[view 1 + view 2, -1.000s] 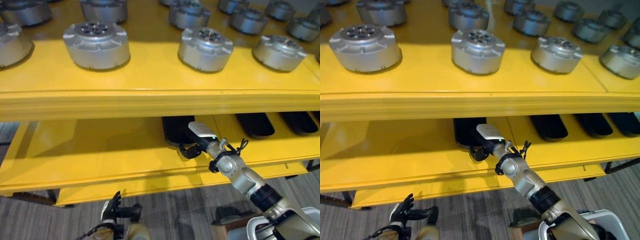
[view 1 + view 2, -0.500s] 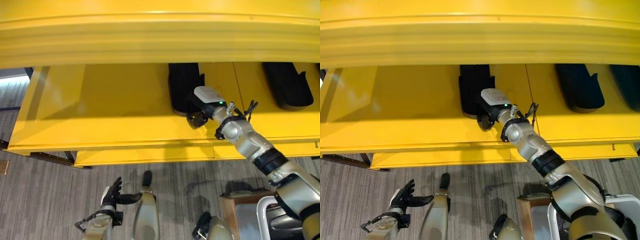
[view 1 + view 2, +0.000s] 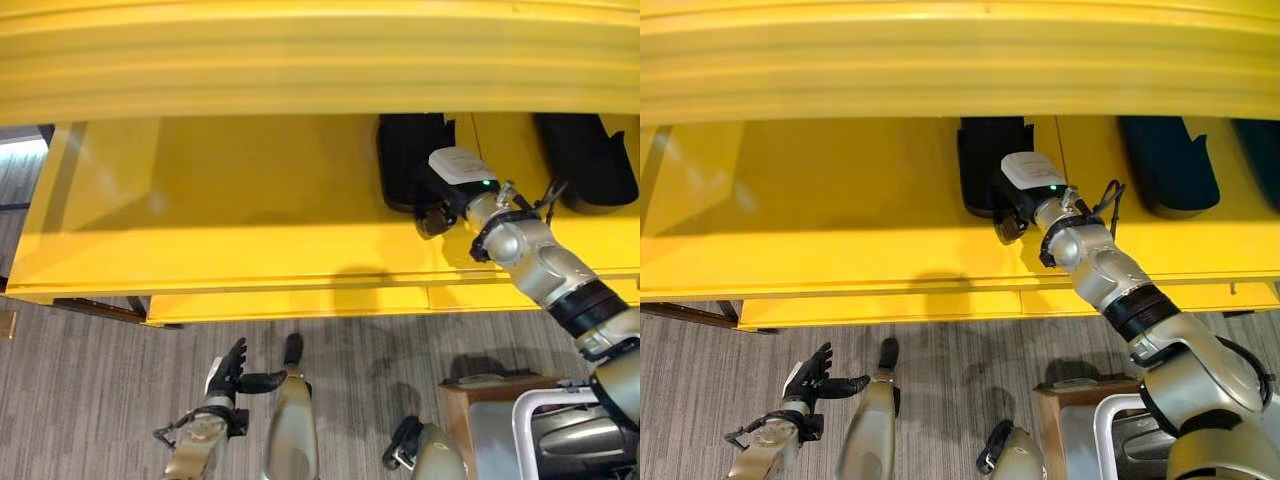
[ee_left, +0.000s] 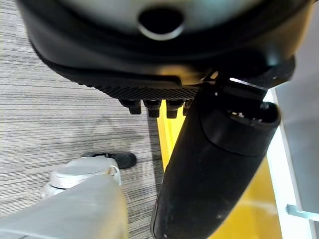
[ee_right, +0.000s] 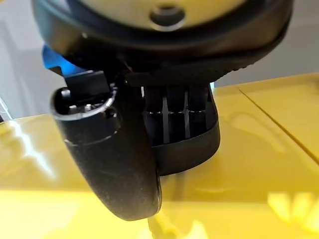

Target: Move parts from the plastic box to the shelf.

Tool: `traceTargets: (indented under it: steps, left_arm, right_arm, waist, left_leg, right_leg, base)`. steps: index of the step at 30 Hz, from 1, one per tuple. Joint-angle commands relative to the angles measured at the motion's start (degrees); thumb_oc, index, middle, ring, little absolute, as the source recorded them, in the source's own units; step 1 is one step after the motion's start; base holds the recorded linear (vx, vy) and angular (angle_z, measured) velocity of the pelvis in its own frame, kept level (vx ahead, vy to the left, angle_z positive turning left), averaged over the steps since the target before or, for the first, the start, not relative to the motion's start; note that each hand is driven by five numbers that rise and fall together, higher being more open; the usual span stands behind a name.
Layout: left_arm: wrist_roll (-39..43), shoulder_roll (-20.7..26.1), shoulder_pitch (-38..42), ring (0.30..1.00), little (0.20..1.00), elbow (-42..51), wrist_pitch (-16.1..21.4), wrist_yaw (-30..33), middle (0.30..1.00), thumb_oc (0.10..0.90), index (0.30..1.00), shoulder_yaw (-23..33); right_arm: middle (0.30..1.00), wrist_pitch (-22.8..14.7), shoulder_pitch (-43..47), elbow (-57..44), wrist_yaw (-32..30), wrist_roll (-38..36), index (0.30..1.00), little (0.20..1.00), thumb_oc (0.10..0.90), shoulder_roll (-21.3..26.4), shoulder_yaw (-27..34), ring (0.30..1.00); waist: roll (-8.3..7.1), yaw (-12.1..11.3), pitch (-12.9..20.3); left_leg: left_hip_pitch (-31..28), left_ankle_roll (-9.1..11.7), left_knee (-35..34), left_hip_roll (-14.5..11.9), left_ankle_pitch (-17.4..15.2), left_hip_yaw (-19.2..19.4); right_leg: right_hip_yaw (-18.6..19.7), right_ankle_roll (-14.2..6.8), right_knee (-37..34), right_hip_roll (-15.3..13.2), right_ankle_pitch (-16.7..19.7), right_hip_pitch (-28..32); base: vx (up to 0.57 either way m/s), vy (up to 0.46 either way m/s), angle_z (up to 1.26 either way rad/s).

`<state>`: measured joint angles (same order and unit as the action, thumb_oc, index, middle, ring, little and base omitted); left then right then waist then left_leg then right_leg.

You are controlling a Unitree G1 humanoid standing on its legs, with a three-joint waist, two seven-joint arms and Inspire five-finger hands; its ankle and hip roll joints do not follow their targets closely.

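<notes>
Right wrist view: your right robot hand [image 5: 149,124] curls its fingers round the black part [image 3: 987,165], resting on the yellow shelf [image 3: 220,210]. Release gently, withdraw straight back. Left robot hand [image 3: 225,372] hangs relaxed, holding nothing.

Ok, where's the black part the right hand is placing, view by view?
Left eye: black part right of centre on the lower shelf, at the right hand.
Right eye: centre, same shelf.
Right wrist: past the fingers.
Left wrist: not in it.
Shared landmark: yellow shelf.
</notes>
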<state>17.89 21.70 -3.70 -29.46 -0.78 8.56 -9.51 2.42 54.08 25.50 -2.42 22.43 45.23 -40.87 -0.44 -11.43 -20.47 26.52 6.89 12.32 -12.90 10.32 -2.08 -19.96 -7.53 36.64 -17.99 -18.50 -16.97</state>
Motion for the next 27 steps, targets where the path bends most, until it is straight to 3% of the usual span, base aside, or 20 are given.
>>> traceTargets:
  steps: [1,19,27]
  left_arm:
    - [2.5,4.14,0.75,1.0,1.0,4.66,3.73,1.0,1.0,0.9,1.0,-0.54]
    - [3.26,3.91,2.53,1.0,1.0,3.48,3.51,1.63,1.0,0.9,1.0,-0.95]
    - [3.56,3.96,2.88,1.0,1.0,3.25,3.61,1.91,1.0,0.9,1.0,-0.96]
  right_arm:
    - [0.3,-2.68,9.76,-3.08,-4.16,1.43,0.3,0.3,0.4,2.78,1.83,0.3]
    - [0.3,-3.75,12.24,-7.52,-1.77,2.4,0.3,0.3,0.4,-2.52,-2.5,0.3]
    - [0.3,-3.12,12.43,-5.99,-2.88,1.49,0.3,0.3,0.4,-4.16,-1.33,0.3]
  waist:
    - [-1.16,-0.57,0.17]
    - [-1.04,-0.47,-0.88]
    - [-1.04,-0.7,-0.98]
  left_leg:
    - [2.55,-0.4,8.43,0.54,-3.89,0.13]
    - [2.0,-1.0,8.77,0.62,-4.07,-0.28]
    - [1.81,-0.94,8.02,0.77,-3.66,-0.15]
  right_leg:
    - [-0.53,5.78,-4.11,5.2,5.61,3.38]
    - [-0.56,6.24,-3.46,5.15,5.2,3.67]
    - [-0.94,6.33,-3.89,5.25,5.57,3.97]
  base:
    - [0.0,0.0,0.0]
    - [0.0,-0.001,0.0]
    - [0.0,0.0,0.0]
